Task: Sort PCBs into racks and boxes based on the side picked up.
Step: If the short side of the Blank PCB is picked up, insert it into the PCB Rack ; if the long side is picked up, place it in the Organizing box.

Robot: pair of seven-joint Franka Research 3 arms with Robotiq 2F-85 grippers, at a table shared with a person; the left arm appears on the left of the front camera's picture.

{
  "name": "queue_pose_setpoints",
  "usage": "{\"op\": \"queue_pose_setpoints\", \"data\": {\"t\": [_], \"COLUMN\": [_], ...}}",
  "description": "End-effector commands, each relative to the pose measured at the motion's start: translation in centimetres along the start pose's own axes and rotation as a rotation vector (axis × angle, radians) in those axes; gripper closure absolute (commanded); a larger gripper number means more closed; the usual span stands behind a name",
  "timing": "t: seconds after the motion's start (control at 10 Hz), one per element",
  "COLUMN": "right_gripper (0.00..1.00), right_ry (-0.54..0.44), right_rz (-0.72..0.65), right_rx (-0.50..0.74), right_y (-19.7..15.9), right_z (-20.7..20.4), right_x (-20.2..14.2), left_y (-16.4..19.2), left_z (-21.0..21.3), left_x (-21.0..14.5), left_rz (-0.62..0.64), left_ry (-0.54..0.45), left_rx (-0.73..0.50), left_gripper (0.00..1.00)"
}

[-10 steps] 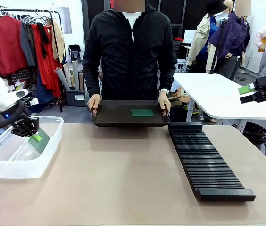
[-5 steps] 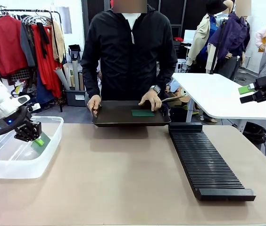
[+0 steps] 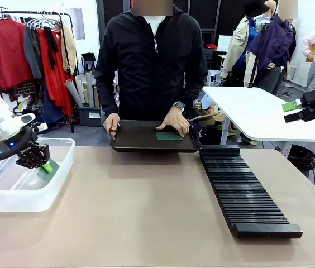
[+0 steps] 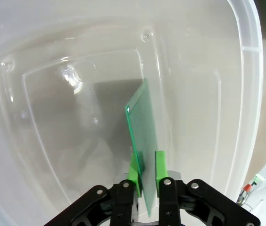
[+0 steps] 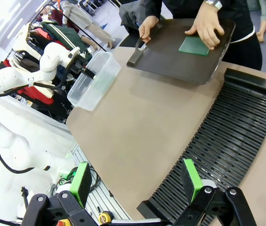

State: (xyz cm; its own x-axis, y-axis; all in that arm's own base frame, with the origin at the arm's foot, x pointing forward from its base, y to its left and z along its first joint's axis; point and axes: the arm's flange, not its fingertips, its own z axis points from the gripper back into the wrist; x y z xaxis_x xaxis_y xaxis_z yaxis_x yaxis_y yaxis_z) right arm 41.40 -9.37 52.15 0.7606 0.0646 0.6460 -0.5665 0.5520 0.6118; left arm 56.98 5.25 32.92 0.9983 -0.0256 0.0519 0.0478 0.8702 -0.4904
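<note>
1. L gripper (image 3: 46, 167) – down inside clear tub (image 3: 12, 198), close to the tub wall on the table-centre side. Jaws narrow, one green pad (image 4: 134, 165) on each side of PCB no. 1 (image 4: 142, 127). Firm pinch or just slack: can't tell.
2. PCB no. 1 – on edge btw. L pads, runs straight out from the fingertips toward the tub floor. Lighter dotted face shows. Contact w/ floor unclear.
3. Clear tub – walls all round L gripper.
4. R gripper (image 5: 136, 181) – jaws wide, nothing btw. pads. Held high, well apart from all boards.
5. Slotted black rack (image 5: 227, 136) – below & ahead of R gripper, on table (image 3: 146, 212).
6. PCB no. 2 (image 5: 192, 46) – far ahead of R gripper, past the rack, flat on black tray (image 3: 135, 137). Person's hand (image 3: 174, 120) rests on it.
7. Person's other hand (image 3: 111, 121) – grips the tray rim on the side nearer L gripper.
</note>
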Motion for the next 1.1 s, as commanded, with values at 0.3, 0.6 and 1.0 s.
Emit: {"op": "queue_pose_setpoints", "data": {"t": [0.3, 0.6, 1.0], "right_gripper": [0.00, 0.00, 0.00], "right_ry": [-0.009, -0.009, -0.009], "right_rz": [0.006, 0.006, 0.006], "right_rx": [0.008, 0.008, 0.008], "right_y": [0.2, 0.2, 0.2], "right_z": [0.0, 0.0, 0.0], "right_x": [0.0, 0.0, 0.0], "left_y": [-1.7, -3.9, -5.8], "left_z": [2.5, 4.3, 5.5], "left_x": [-0.3, -1.0, -1.9], "left_rz": [0.055, 0.089, 0.134], "left_ry": [0.024, 0.051, 0.079], "left_rx": [0.054, 0.111, 0.165], "left_gripper": [0.00, 0.00, 0.00]}}
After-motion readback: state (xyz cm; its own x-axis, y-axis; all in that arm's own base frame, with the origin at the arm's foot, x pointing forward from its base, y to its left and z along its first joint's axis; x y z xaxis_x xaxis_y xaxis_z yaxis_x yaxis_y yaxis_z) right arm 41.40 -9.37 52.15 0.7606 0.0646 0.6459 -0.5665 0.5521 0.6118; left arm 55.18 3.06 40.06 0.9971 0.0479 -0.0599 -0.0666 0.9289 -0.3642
